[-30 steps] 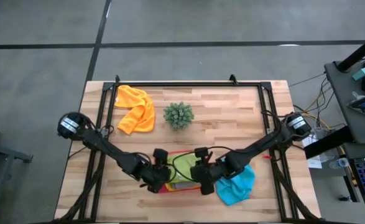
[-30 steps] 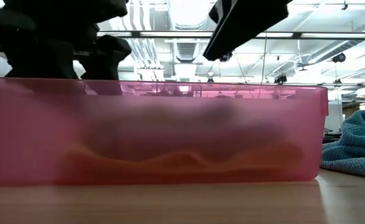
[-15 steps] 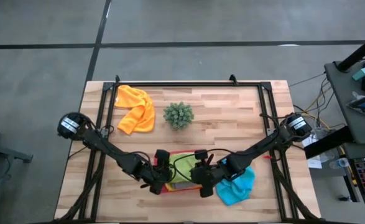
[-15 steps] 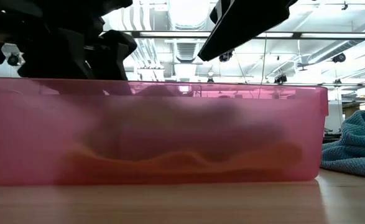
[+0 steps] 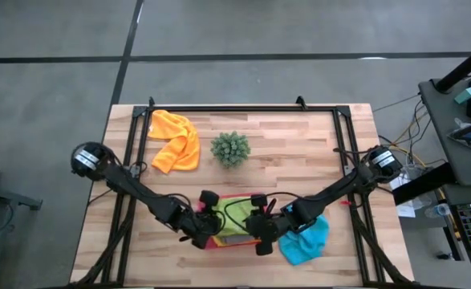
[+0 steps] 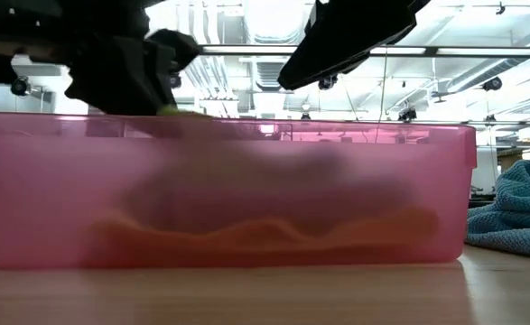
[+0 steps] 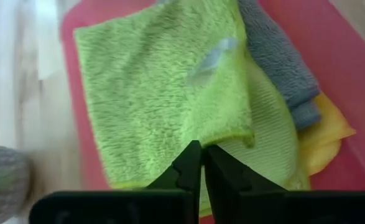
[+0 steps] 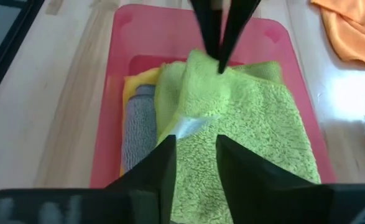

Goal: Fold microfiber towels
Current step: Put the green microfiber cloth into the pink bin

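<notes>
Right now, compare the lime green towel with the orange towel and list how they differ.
The lime green towel lies in the pink tray, on top of the grey and yellow towels; the orange towel lies on the bare table, far from the tray. The green one is spread fairly flat with a corner folded over; the orange one is crumpled. The left tool is shut on the green towel's edge; nothing touches the orange one. Both are fuzzy cloths.

No legible text, label, brand, number or sign appears on any surface in the high, low or wrist views
</notes>
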Motion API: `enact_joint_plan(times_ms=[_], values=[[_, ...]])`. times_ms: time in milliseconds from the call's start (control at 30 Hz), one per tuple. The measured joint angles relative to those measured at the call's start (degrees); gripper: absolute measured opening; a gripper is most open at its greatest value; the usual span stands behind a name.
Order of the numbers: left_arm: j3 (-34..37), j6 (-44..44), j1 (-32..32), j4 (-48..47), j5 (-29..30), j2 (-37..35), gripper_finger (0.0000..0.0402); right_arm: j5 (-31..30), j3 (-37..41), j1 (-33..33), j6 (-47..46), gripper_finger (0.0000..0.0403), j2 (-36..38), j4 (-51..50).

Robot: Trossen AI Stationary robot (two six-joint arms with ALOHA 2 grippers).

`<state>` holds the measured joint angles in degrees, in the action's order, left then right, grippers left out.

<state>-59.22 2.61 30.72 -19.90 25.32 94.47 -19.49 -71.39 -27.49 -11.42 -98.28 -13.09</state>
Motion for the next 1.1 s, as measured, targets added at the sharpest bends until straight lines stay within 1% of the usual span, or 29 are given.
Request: enact_joint_plan(times_ms=[233,367,467,600,667,900,1100], values=[[-0.02,0.13,0.15,-2.86,-0.18,-5.65,0.0000,-0.07,1.07,0.33,-1.03,0.0162,-0.04,2.26],[0.11,2.63,0.55,-7.25,-0.98,-8.30,0.0000,-0.09,1.07,0.64,-0.82,0.0177,-0.04,2.29],[0.28,3.79,1.13,-8.59,-1.45,-8.63,0.0000,-0.12,1.07,0.68,-0.75,0.0181,-0.07,2.28],[0.46,5.73,1.64,-9.07,-5.47,-6.70,0.0000,-0.09,1.07,0.74,-0.74,0.0179,-0.07,2.27],[0.66,6.78,1.89,-9.53,-6.40,-5.28,0.0000,-0.11,1.07,0.77,-0.72,0.0176,-0.07,2.30],[0.60,7.14,1.96,-5.57,-6.43,0.01,0.0000,-0.11,1.14,1.27,-1.25,0.0169,-0.07,2.24],[0.38,7.40,1.89,-4.57,-6.43,0.86,0.0000,-0.11,1.14,1.53,-1.38,0.0173,-0.07,1.61]])
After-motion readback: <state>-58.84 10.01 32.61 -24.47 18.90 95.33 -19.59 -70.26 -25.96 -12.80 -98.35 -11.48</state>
